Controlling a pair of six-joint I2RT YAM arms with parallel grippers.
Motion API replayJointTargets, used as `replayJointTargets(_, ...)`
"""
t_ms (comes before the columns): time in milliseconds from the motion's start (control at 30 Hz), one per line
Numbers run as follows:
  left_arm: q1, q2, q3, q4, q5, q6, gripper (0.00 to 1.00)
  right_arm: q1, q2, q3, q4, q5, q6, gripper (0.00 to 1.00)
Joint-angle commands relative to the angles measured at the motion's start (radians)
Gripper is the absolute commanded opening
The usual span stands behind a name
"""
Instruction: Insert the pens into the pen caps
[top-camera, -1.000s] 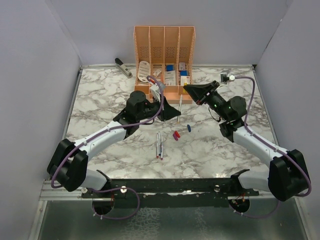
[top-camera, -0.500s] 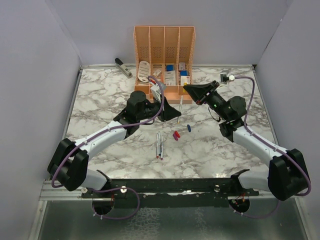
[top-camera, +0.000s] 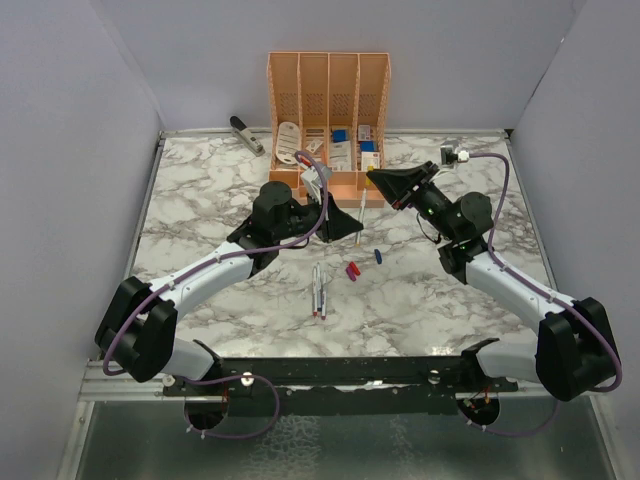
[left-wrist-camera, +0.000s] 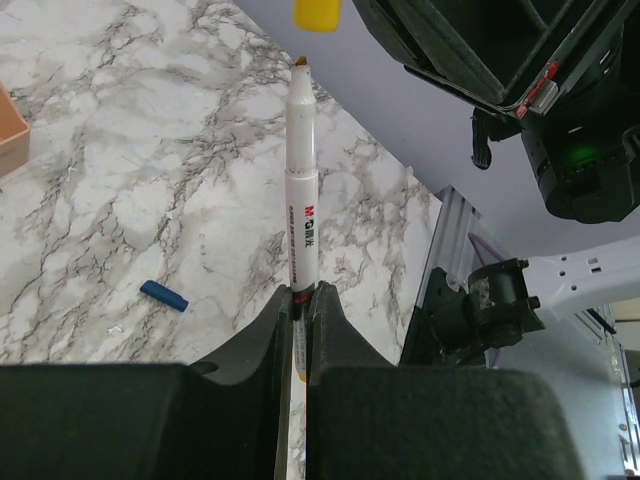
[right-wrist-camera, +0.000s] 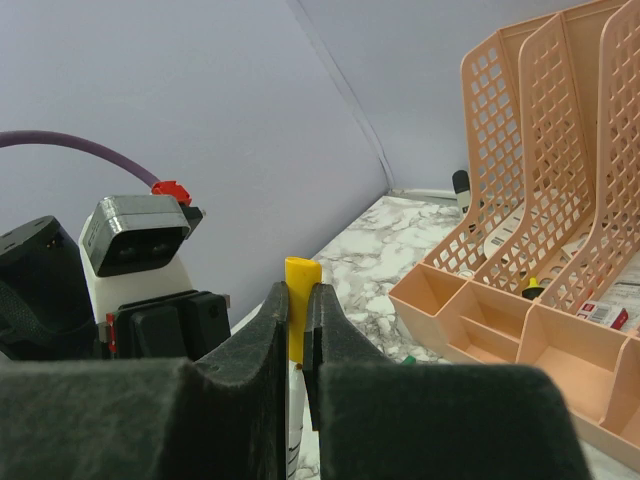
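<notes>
My left gripper (top-camera: 343, 226) (left-wrist-camera: 300, 292) is shut on a white pen (left-wrist-camera: 302, 190) (top-camera: 361, 207) by its lower end, its brown tip pointing at the yellow pen cap (left-wrist-camera: 318, 12). My right gripper (top-camera: 374, 178) (right-wrist-camera: 297, 302) is shut on that yellow cap (right-wrist-camera: 299, 272), and the pen tip stands just short of its mouth, not inside. Three more pens (top-camera: 318, 290) lie side by side on the marble. Red and purple caps (top-camera: 352, 270) and a blue cap (top-camera: 378, 256) (left-wrist-camera: 163, 295) lie near them.
A peach organiser (top-camera: 328, 120) (right-wrist-camera: 560, 200) with white and blue items stands at the back centre. A grey stapler (top-camera: 246, 134) lies at the back left. A small green piece (right-wrist-camera: 408, 359) sits by the organiser's base. Purple-grey walls close in on three sides.
</notes>
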Motion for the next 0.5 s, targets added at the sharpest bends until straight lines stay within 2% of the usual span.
replayJointTargets(0, -0.002, -0.003, 0.035, 0.046, 0.033, 0.001, 0.00, 0.007, 0.011, -0.004, 0.017, -0.011, 0.002, 0.01)
replayJointTargets(467, -0.002, 0.008, 0.037, 0.051, 0.028, -0.006, 0.00, 0.009, 0.026, 0.003, 0.017, -0.025, 0.004, 0.01)
